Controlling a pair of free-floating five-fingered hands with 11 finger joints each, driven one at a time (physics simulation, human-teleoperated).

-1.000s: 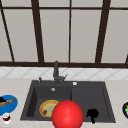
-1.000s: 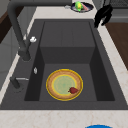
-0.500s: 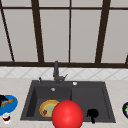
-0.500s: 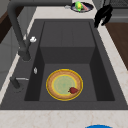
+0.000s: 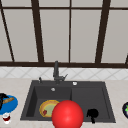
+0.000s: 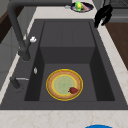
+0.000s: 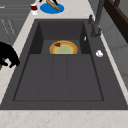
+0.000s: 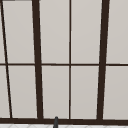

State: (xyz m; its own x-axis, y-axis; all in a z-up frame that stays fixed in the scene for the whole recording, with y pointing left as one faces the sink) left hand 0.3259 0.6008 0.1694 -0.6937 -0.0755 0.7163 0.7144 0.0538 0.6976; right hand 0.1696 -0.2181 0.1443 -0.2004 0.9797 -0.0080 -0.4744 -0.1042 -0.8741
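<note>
Here the right hand (image 5: 92, 114) hangs over the front rim of the dark sink (image 5: 90, 100), above its right-hand drainer part, fingers curled downward and open, holding nothing. Left of it, in the basin, lies a yellow-rimmed plate (image 6: 64, 84) with a small red piece (image 6: 73, 90) on its edge. The left hand (image 5: 2, 98) rests at a blue plate (image 5: 11, 105) bearing a brown stick (image 7: 52, 5); whether its fingers are closed cannot be told. A red cup (image 5: 6, 117) stands just beside it.
</note>
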